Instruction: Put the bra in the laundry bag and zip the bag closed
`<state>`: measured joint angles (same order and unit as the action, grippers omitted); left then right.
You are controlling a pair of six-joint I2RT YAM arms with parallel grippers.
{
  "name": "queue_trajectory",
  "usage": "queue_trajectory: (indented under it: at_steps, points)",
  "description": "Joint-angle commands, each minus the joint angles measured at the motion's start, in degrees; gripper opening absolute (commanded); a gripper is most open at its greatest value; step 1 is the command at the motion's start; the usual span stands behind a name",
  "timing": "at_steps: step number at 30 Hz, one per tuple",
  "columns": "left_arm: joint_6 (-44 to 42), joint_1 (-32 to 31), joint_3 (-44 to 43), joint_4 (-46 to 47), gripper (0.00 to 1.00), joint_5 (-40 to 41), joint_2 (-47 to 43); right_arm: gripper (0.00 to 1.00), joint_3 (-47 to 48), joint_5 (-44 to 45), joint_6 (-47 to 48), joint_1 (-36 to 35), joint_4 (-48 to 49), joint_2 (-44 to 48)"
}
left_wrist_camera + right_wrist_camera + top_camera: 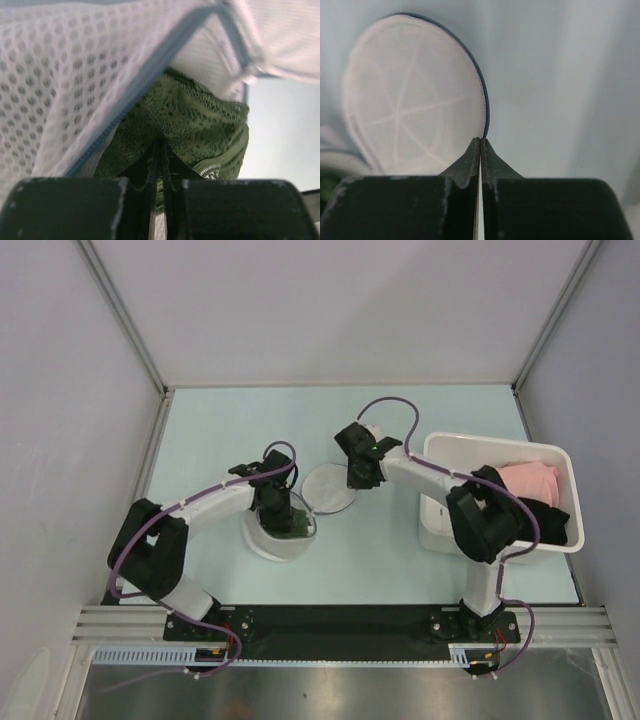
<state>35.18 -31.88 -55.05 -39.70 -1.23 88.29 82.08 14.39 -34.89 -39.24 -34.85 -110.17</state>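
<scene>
Top external view, entries left to right. Item one: left gripper point(278, 502), lowered into the open base of a round, flattish white mesh laundry bag point(258, 540). Its wrist view showed the jaws clamped on a dark olive-green lace bra point(200, 117), which sat bunched inside the mesh mouth with one lace edge spilling past the blue-grey zipper tape. Item two: the bag's round lid flap point(330, 490), lying open on the table just beside the base. Item three: right gripper point(358, 476), jaws together at the flap's dark rim and apparently pinching it. Item four: white rectangular plastic bin point(432, 522), holding a pink garment point(530, 480) and a black garment point(555, 525). Step in hand, by judgement: stuffing the bra. Next move called for: tuck the stray lace inside, release, fold the flap over, then locate the zipper pull, which no view showed.
</scene>
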Motion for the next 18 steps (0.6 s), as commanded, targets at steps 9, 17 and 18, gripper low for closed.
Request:
queue_trajectory:
  at_steps: [9, 17, 18]
  points:
    - [-1.9, -0.5, -2.4, 5.8, 0.08, 3.1, 5.8, 0.00, -0.3, 12.3, -0.1, -3.6, -9.8, 27.7]
    - [-6.2, -0.6, -8.1, 7.0, 0.40, -1.9, 2.5, 0.00, 3.2, 13.2, 0.5, -6.7, -14.6, 29.9]
    - [-6.7, -0.6, -8.8, 6.6, 0.46, -2.6, 1.5, 0.00, 3.3, 13.4, 0.8, -6.6, -14.6, 29.8]
